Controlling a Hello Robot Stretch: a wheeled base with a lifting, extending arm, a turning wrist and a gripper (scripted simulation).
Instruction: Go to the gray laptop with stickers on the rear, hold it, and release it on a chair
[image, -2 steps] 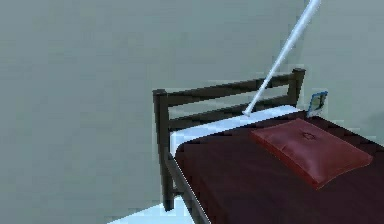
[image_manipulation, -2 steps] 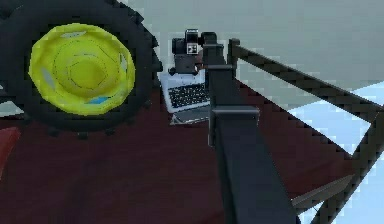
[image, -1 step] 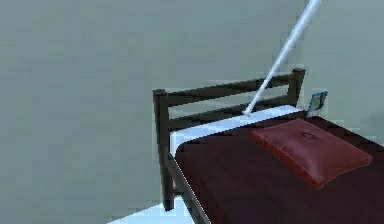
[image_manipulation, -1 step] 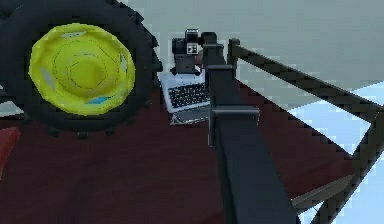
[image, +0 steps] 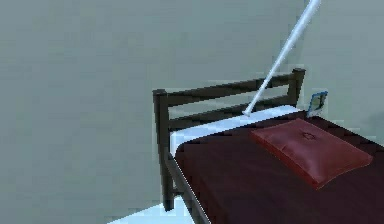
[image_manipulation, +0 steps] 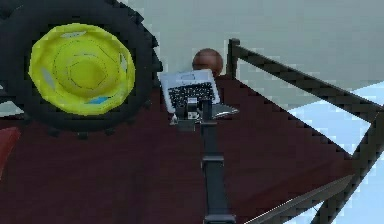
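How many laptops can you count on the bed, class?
1. The laptop lies open on the dark red bed, in the arm side view's upper middle, right of a large black tyre with a yellow hub. The tyre may hide others.

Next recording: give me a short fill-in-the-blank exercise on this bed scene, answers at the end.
1. The laptop lies on a dark ___ bed.
2. The big wheel beside the laptop has a ___ hub.
3. In the forward view, the pillow lies on the ___.
Answers: red; yellow; bed.
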